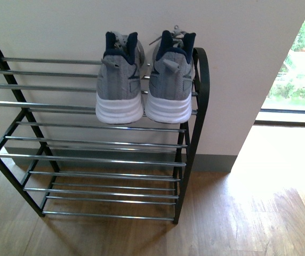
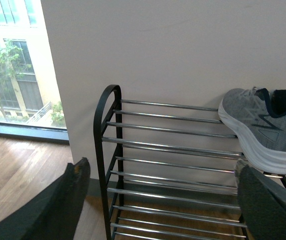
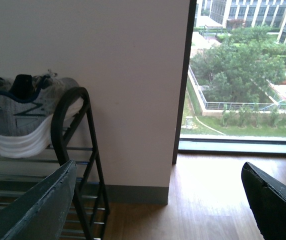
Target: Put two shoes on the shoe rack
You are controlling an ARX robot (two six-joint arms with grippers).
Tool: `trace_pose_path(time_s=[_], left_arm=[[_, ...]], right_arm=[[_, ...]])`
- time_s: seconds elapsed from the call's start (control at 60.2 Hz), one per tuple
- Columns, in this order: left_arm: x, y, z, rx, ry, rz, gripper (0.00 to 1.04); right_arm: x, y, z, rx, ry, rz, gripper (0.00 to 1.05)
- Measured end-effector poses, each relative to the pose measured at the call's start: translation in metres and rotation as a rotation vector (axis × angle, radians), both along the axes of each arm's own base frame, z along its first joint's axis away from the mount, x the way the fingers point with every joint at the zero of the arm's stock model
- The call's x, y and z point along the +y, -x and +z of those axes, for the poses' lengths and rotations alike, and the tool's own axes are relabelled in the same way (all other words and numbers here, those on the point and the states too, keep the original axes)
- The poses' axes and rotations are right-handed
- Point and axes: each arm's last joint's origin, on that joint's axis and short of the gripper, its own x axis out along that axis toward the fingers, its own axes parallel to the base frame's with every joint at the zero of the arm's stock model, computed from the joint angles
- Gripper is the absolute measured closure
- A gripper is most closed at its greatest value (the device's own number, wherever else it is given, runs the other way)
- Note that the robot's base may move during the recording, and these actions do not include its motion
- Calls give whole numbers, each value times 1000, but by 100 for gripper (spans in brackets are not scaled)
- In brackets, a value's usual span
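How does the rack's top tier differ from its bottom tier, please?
The top tier carries the left sneaker and right sneaker at its right end; the bottom tier holds nothing. The top tier sits up by the curved post tops of the rack; the bottom tier lies just above the wood floor. Both are rows of thin chrome bars in that rack.
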Motion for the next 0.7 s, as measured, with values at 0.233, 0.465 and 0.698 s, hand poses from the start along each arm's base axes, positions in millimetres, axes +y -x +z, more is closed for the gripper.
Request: trace_pose_path(time_s=[0.233, 0.465, 0.698], left_arm=[[0, 0, 0, 0, -3, -3, 9], [0, 0, 0, 0, -3, -3, 9], [0, 0, 0, 0, -3, -3, 9]], right_arm=[[0, 0, 0, 0, 0, -4, 9], [0, 0, 0, 0, 0, -4, 9], [0, 0, 0, 1, 0, -3, 9]])
